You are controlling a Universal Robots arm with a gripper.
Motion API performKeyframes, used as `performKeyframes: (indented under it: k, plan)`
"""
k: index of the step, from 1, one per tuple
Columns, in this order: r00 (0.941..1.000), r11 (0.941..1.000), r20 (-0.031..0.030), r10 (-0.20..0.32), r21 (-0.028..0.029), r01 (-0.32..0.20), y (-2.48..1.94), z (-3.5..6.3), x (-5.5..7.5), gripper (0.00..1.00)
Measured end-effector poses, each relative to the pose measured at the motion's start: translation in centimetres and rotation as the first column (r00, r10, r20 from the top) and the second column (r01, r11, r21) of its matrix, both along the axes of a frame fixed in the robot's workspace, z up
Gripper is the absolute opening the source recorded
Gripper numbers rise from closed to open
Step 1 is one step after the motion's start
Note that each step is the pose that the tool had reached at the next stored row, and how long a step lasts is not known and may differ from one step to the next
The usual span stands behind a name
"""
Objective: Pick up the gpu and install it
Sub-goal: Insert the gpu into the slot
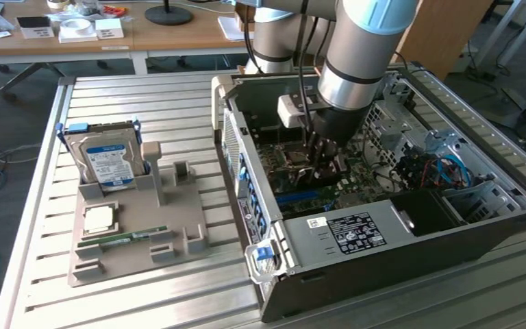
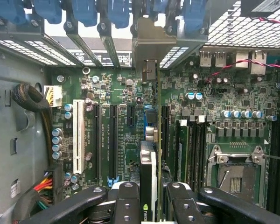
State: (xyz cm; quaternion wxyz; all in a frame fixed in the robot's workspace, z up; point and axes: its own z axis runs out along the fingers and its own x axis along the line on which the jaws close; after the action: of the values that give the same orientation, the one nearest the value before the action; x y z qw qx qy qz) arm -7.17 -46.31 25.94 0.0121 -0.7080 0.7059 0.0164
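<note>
Black two-finger gripper (image 2: 154, 203), fingers narrow and clamped on the thin flat circuit-card gpu (image 2: 148, 172), holds it edge-on against the green motherboard (image 2: 123, 93): pickup done, seating likely unfinished.

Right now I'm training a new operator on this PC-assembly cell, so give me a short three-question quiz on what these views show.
1. True or false: the gripper, inside the computer case, is empty.
2. Multiple choice: where is the hard drive? A) inside the case B) standing on edge in the grey fixture on the exterior view's left C) in a person's hand.
3. Short answer: which two smaller parts lie in that fixture, nearer the camera than the drive?
Key: 1 false, it grips the gpu edge-on. 2 B. 3 the processor chip and the green memory stick.
</note>
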Motion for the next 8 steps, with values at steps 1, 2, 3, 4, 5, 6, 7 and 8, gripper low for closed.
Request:
performKeyframes:
  k: [1, 2, 3, 4, 5, 6, 7, 8]
  plan:
    - [1.0, 1.0, 0.0, 0.0, 0.0001, 0.0, -0.01, 0.0, -0.01, 0.27]
    - [1.0, 1.0, 0.0, 0.0, 0.0, 0.0, -0.01, 0.0, -0.03, 0.27]
    - [1.0, 1.0, 0.0, 0.0, 0.0, 0.0, -0.01, -0.01, -0.08, 0.27]
    - [1.0, 1.0, 0.0, 0.0, 0.0, 0.0, -0.01, -0.01, -0.13, 0.27]
    - [1.0, 1.0, 0.0, 0.0, 0.0, 0.0, -0.01, -0.01, -0.18, 0.27]
    - [1.0, 1.0, 0.0, 0.0, 0.0, 0.0, -0.01, -0.01, -0.24, 0.27]
    - [1.0, 1.0, 0.0, 0.0, 0.0, 0.0, -0.01, 0.0, -0.27, 0.27]
    - [1.0, 1.0, 0.0, 0.0, -0.0001, 0.0, -0.04, -0.01, -0.28, 0.27]
